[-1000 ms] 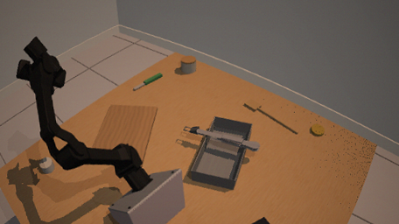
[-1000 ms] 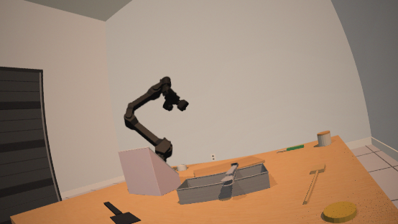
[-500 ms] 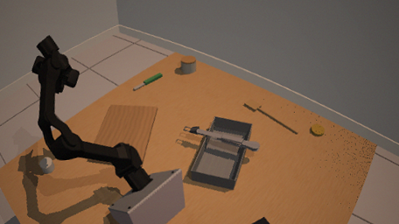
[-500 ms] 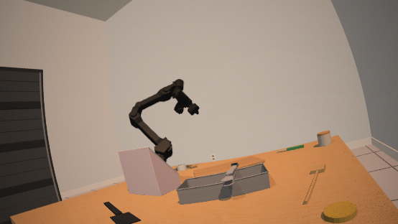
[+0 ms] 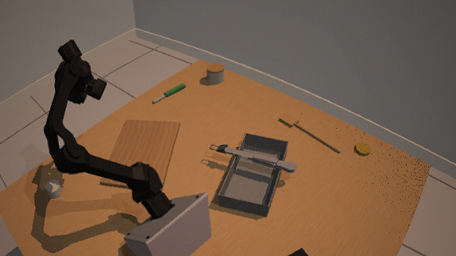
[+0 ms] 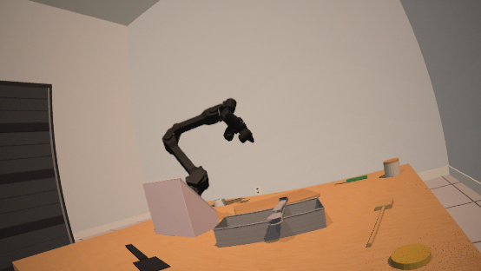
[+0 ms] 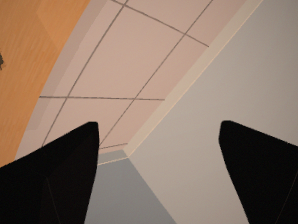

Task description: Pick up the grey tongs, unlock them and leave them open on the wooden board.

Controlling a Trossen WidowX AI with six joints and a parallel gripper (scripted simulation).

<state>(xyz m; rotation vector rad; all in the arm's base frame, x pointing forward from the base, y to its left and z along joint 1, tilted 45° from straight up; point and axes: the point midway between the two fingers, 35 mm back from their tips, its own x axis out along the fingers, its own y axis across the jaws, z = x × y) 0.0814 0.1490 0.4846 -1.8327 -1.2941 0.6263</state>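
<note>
One pair of tongs (image 5: pixel 254 156) lies across the tin (image 5: pixel 253 174) at frame centre, long axis running upper left to lower right, tips overhanging the left rim. No writing is legible. Board (image 5: pixel 144 144) sits left. Tool (image 5: pixel 95 89), upper left, hangs spread and empty above the surface (image 5: pixel 340 194).

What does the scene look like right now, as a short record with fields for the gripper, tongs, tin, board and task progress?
gripper: gripper open, holding nothing, raised high above the table
tongs: grey tongs lying across the roasting tin, untouched
tin: roasting tin on the table, beside the arm's base
board: wooden board flat on the table, nothing on it
progress: tongs not yet picked up
</note>
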